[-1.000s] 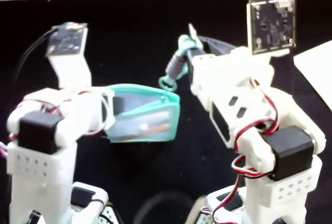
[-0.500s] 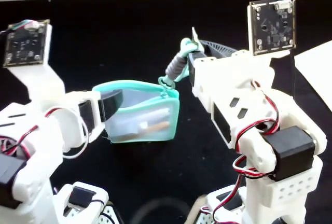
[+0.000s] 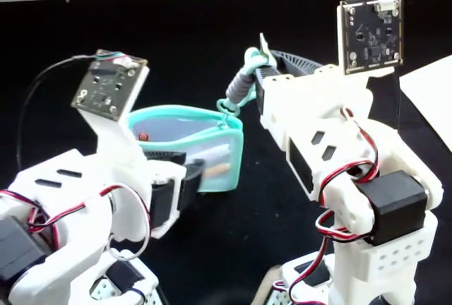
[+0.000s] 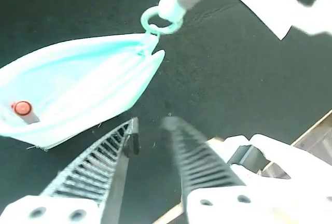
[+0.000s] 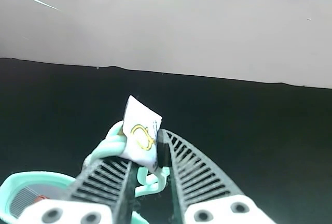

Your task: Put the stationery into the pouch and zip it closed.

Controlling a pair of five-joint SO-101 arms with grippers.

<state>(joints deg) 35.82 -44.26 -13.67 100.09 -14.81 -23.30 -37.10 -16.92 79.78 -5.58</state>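
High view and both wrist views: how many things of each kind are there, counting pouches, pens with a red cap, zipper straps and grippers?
pouch: 1
pen with red cap: 1
zipper strap: 1
grippers: 2, the left gripper and the right gripper
Total: 5

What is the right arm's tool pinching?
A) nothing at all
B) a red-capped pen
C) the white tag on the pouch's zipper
C: the right tool is shut on the white tag, which is fastened to the zipper of the pouch.
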